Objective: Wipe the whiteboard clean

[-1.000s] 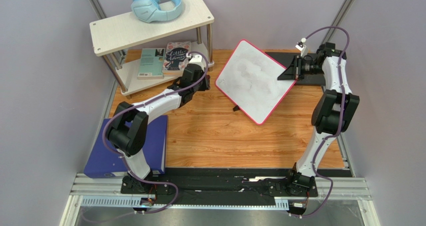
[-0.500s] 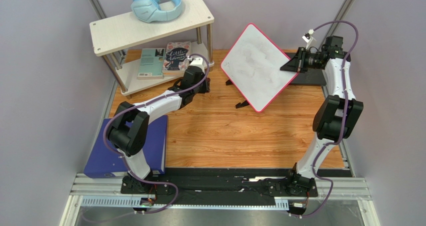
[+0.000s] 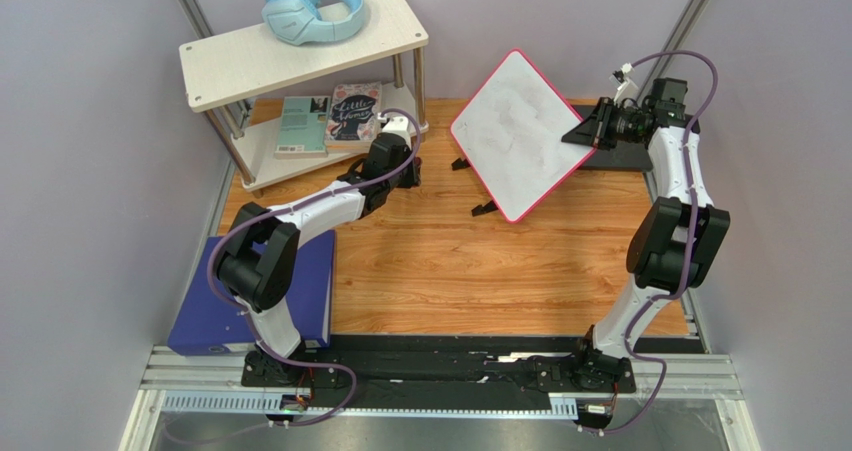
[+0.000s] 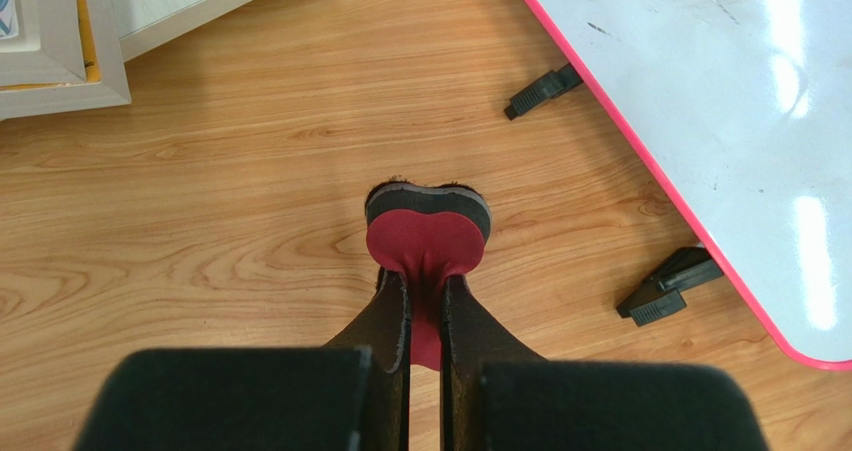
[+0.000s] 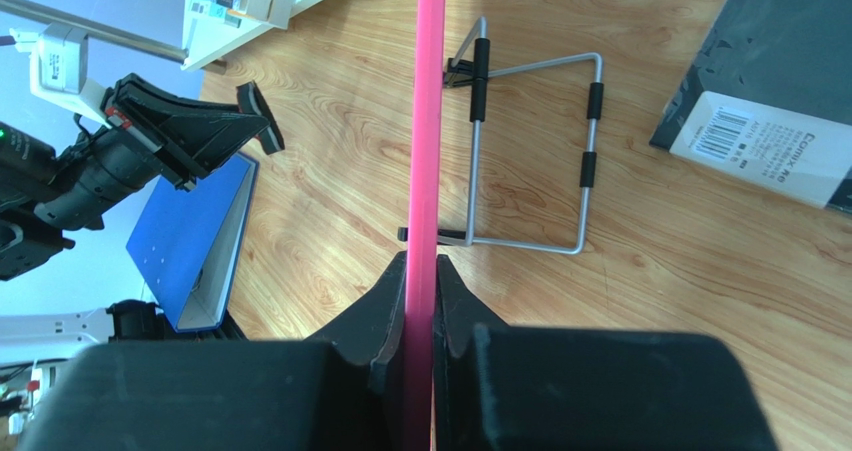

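The whiteboard (image 3: 513, 131), white with a pink rim and faint grey smudges, stands tilted at the back of the table with its right edge raised. My right gripper (image 3: 586, 134) is shut on that rim (image 5: 428, 121), which runs edge-on between its fingers (image 5: 420, 267). The board's wire stand (image 5: 530, 151) shows beneath it. My left gripper (image 4: 425, 281) is shut on a red eraser with a dark felt base (image 4: 427, 236), held over bare wood left of the board (image 4: 720, 101) and apart from it. In the top view this gripper (image 3: 403, 174) sits near the shelf leg.
A two-level shelf (image 3: 230, 61) at the back left carries blue headphones (image 3: 310, 9) and books (image 3: 330, 119). A blue binder (image 3: 215, 316) lies at the near left. A black box (image 5: 770, 81) sits behind the board at the right.
My right gripper has risen and pulled back, tipping the whiteboard steeper and carrying it toward the back right. The left arm with the eraser has barely moved.
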Action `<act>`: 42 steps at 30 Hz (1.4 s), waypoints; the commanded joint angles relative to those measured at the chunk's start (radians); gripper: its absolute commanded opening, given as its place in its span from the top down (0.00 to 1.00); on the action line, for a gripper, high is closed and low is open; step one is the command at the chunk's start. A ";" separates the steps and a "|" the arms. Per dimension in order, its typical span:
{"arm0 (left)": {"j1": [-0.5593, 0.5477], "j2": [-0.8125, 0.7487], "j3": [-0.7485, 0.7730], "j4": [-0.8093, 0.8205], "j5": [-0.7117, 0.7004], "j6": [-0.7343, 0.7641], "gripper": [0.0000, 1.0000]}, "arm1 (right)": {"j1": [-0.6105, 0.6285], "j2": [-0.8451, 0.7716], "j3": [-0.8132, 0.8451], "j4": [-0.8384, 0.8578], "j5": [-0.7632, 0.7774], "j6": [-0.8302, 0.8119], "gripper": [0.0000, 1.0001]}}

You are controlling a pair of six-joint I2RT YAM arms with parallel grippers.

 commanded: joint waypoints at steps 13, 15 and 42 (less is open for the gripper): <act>-0.010 -0.004 -0.013 0.029 -0.009 0.031 1.00 | 0.029 -0.155 -0.103 -0.001 0.052 -0.076 1.00; -0.012 -0.002 -0.013 0.029 -0.008 0.029 1.00 | 0.044 -0.155 -0.110 -0.021 0.058 -0.105 1.00; -0.012 -0.005 -0.045 0.039 -0.009 0.039 1.00 | 0.138 -0.078 -0.093 -0.026 0.120 0.044 1.00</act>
